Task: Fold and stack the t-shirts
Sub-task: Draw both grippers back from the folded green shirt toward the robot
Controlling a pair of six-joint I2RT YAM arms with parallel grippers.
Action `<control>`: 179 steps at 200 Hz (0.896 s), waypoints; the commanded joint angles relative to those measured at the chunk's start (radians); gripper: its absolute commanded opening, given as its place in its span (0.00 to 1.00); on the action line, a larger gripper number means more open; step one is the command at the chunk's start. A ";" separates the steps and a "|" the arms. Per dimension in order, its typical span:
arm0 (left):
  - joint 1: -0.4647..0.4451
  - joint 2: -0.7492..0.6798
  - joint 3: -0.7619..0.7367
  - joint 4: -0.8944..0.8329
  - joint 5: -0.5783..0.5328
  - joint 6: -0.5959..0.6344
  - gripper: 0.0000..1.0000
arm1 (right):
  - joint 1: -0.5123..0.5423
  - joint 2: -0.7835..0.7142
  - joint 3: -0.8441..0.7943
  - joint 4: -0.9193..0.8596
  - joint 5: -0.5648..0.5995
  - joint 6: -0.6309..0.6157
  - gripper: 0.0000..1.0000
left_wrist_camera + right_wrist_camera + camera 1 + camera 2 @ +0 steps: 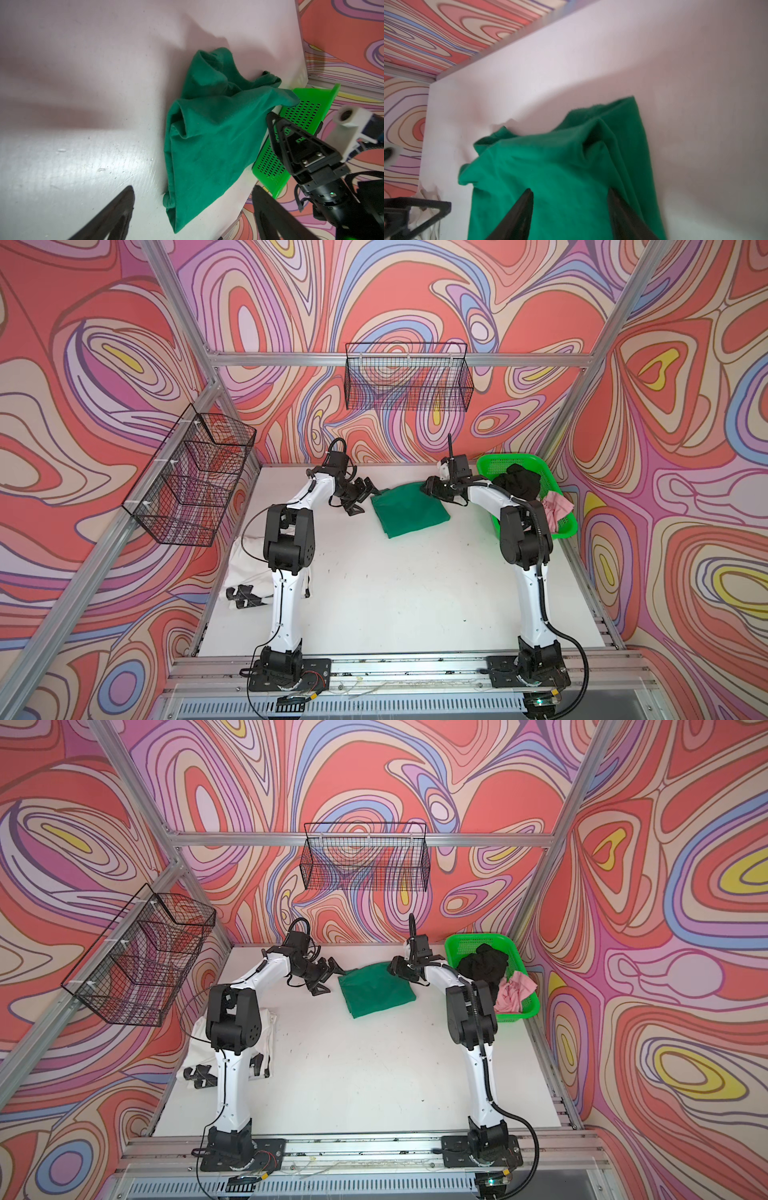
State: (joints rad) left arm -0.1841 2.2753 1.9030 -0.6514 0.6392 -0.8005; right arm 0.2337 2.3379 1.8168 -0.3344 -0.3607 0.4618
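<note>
The walls (124, 344) are covered in big swirls of red, pink and purple, and a white table (395, 593) sits in the middle. Two black wire baskets (409, 377) hang on the walls. The dark green t-shirt (409, 510) lies folded on the far half of the table, between the two arms. It is a bit lumpy at its far edge. The left gripper (365, 499) is just beside the shirt's far left corner. Its jaws are spread wide and hold nothing. The right gripper (570, 191) is low over the shirt's far right corner. Its jaws are apart too, with the green cloth lying under them, and they do not pinch it. A bright green plastic basket (494, 462) stands at the far right of the table. The black t-shirt (519, 483) is bunched up inside it, and the pale pink t-shirt (555, 508) hangs over its side. The white t-shirt (249, 568) with black marks lies flat on the left side of the table, partly hidden under the left arm.
</note>
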 commanded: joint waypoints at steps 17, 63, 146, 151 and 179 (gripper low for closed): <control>0.004 -0.068 -0.132 0.088 0.015 -0.048 0.89 | 0.039 -0.041 -0.169 0.042 0.058 0.084 0.60; 0.000 -0.234 -0.408 0.178 0.031 -0.101 0.89 | 0.047 -0.218 -0.539 0.163 -0.019 0.207 0.59; -0.036 -0.507 -0.740 0.186 0.057 -0.036 0.89 | 0.069 -0.670 -0.960 0.093 -0.095 0.198 0.59; -0.038 -0.511 -0.733 0.164 0.048 -0.018 0.89 | 0.063 -0.704 -0.948 0.070 -0.086 0.191 0.59; -0.040 -0.519 -0.687 0.102 0.027 0.038 0.89 | 0.026 -0.815 -0.880 -0.034 -0.010 0.163 0.59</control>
State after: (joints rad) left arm -0.2237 1.7889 1.1744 -0.4858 0.6815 -0.8322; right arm 0.2901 1.6100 0.8742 -0.2375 -0.4450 0.6498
